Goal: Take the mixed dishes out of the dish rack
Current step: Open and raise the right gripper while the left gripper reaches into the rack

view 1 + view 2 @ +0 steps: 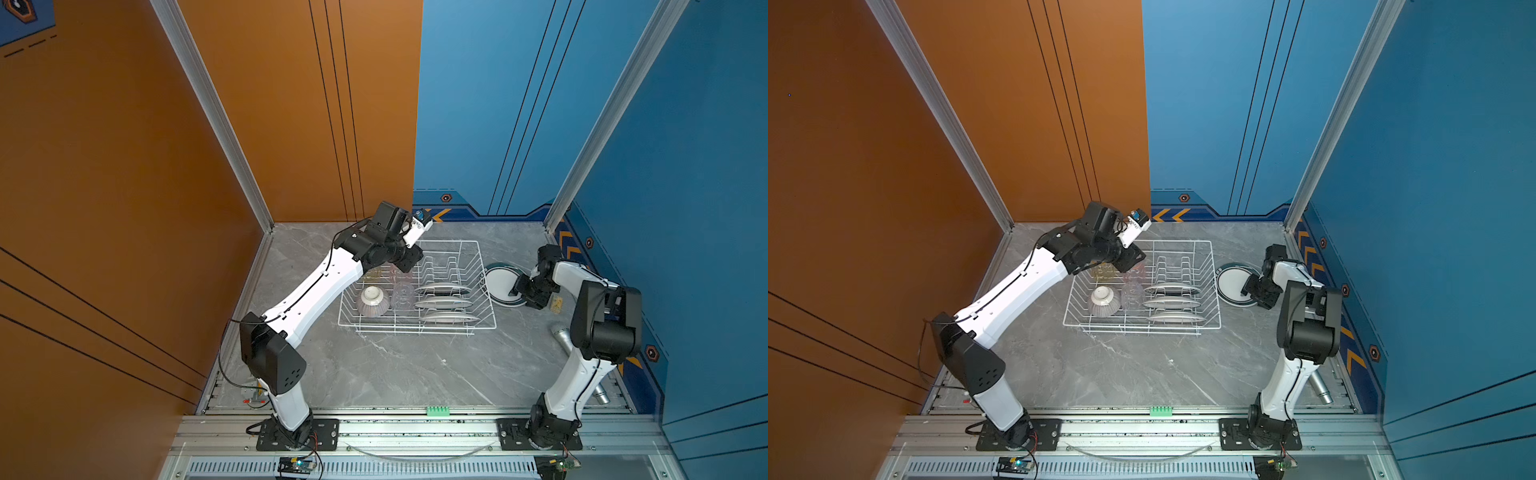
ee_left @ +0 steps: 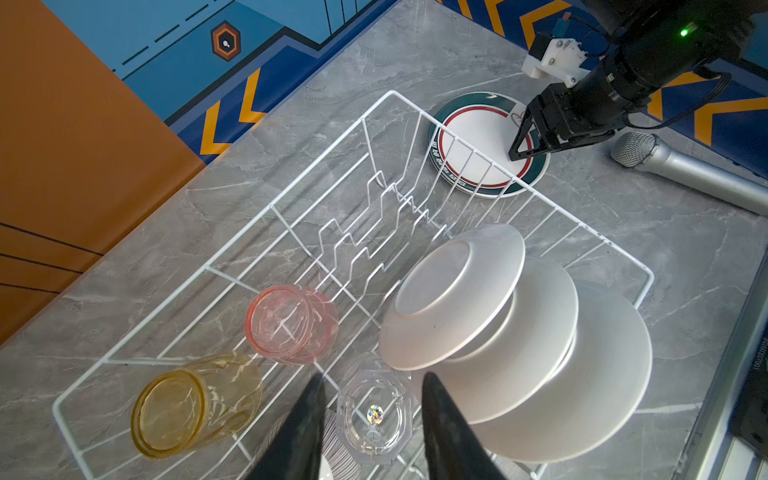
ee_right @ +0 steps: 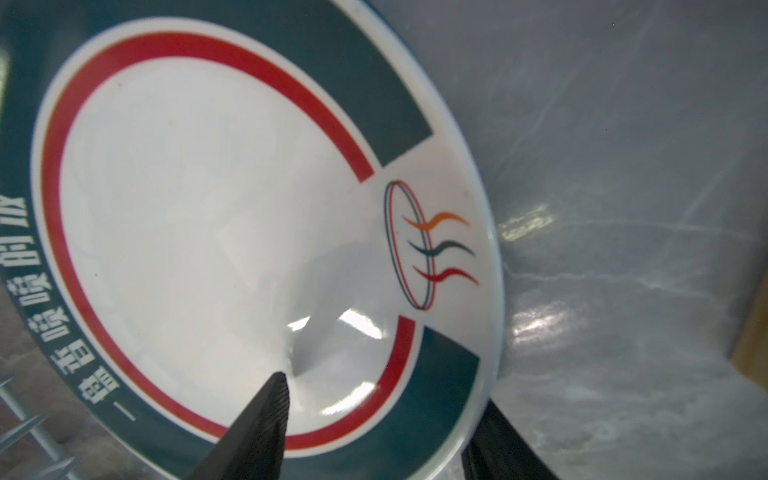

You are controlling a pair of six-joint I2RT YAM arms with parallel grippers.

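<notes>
Left hand hovers over the left half of the dish rack. Its two black fingers are parted about halfway and hold nothing. The clear tumbler stands base-up between them, not visibly touching either.

The white wire rack sits on the grey marble tabletop, midway between the left and right edges and closer to the far edge than the near one. In the rack's near left corner a striped bowl rests upside down, just left of the clear tumbler. Behind the bowl, toward the far edge, sits a yellow tumbler, with a pink tumbler just to its right.

The rack's right half holds three white plates standing on edge in the prongs, one behind another.

Just outside the rack's right side, toward the tabletop's right edge, a printed plate with a dark green rim and red ring lies face up, seemingly on a second plate. Right hand is over this plate's rim with its fingers spread. One is above the white centre and the other is beyond and below the edge, so the rim lies between them. Whether either touches cannot be told.

A silver microphone lies near the right edge, partly hidden by the right arm in both top views.
</notes>
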